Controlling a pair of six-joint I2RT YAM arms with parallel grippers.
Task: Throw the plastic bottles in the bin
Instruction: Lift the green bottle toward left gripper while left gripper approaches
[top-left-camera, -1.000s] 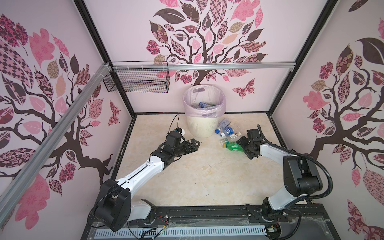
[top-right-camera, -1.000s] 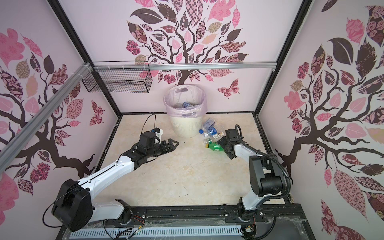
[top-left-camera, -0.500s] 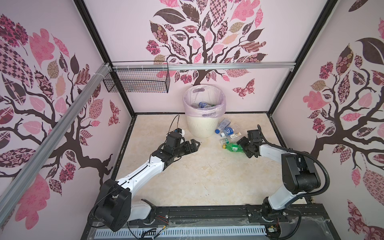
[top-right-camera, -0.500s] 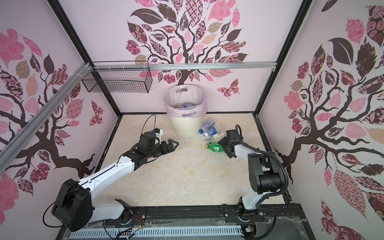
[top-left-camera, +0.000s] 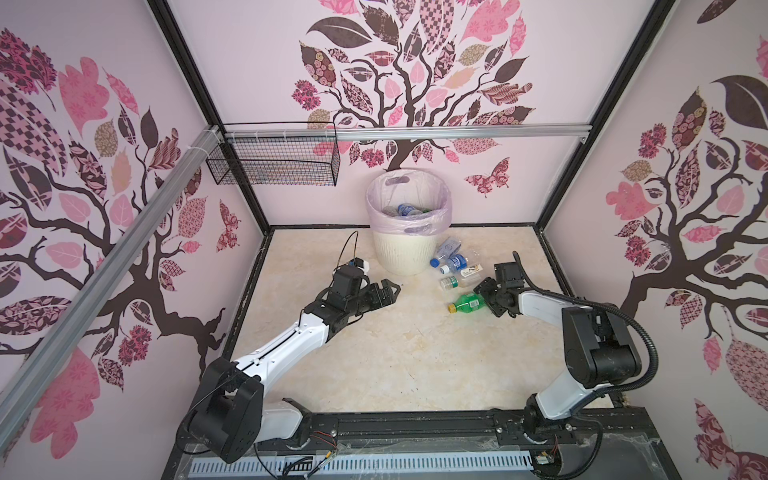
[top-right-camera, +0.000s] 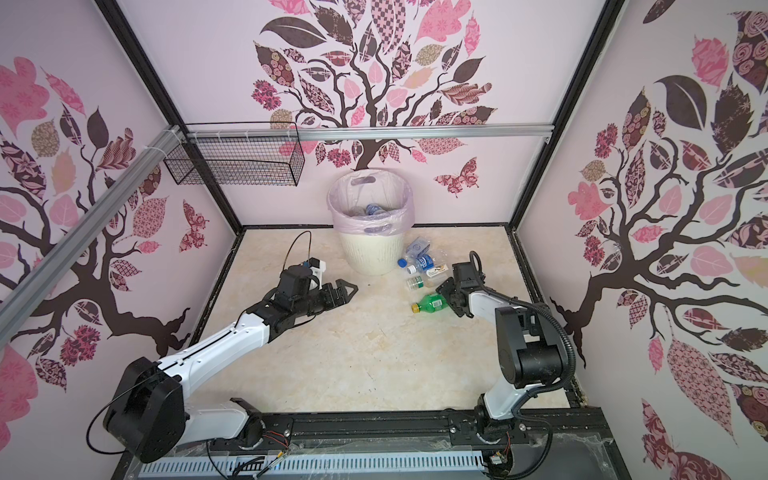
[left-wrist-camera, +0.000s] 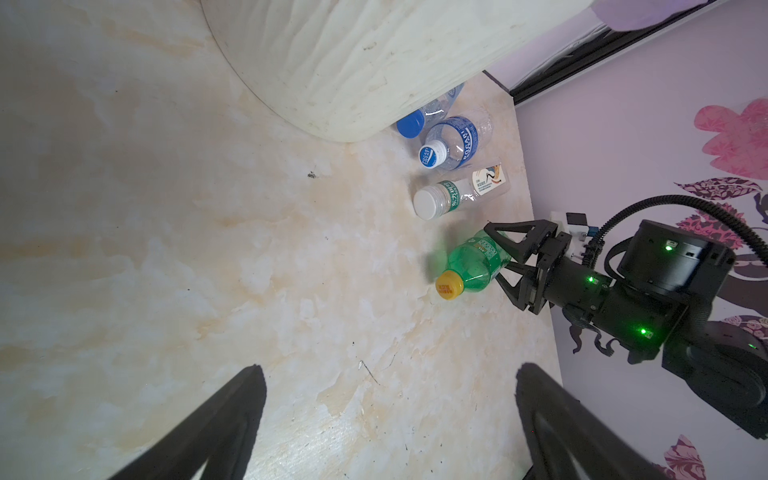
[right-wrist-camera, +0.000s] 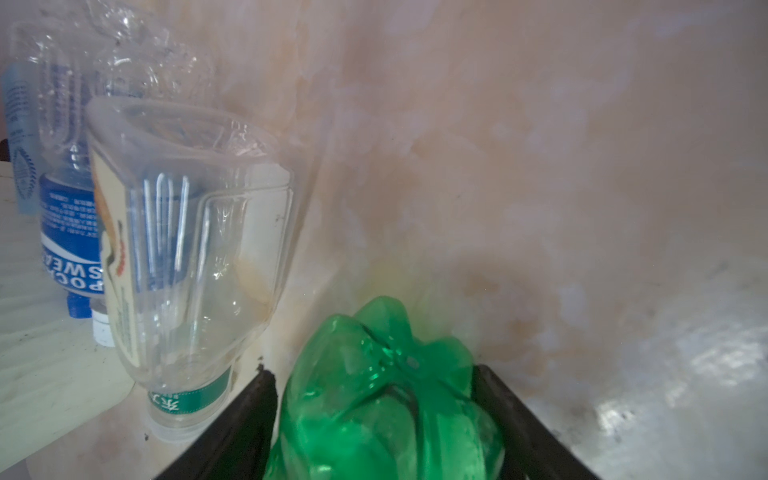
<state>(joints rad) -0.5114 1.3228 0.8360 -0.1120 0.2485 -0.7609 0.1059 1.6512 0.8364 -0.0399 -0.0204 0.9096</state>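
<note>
A green bottle (top-left-camera: 467, 302) (top-right-camera: 432, 302) with a yellow cap lies on the floor, right of the middle. My right gripper (top-left-camera: 484, 299) (left-wrist-camera: 494, 255) has its fingers against both sides of the bottle's base (right-wrist-camera: 386, 399). Three clear bottles (top-left-camera: 453, 262) (left-wrist-camera: 455, 141) lie between it and the bin (top-left-camera: 399, 257) (top-right-camera: 365, 253), a cream ribbed basket with a pink bag at the back wall. Several bottles (top-left-camera: 405, 209) lie inside the bin. My left gripper (top-left-camera: 392, 293) (left-wrist-camera: 390, 370) hovers open left of the middle, over bare floor, holding nothing.
A black wire mesh basket (top-left-camera: 274, 166) hangs on the back wall, left of the bin. An aluminium rail (top-left-camera: 415, 133) crosses the back wall above it. The right side wall (left-wrist-camera: 623, 166) stands close behind my right arm.
My right gripper's jaws have narrowed onto the green bottle, which stays on the floor. The left arm has hardly moved.
</note>
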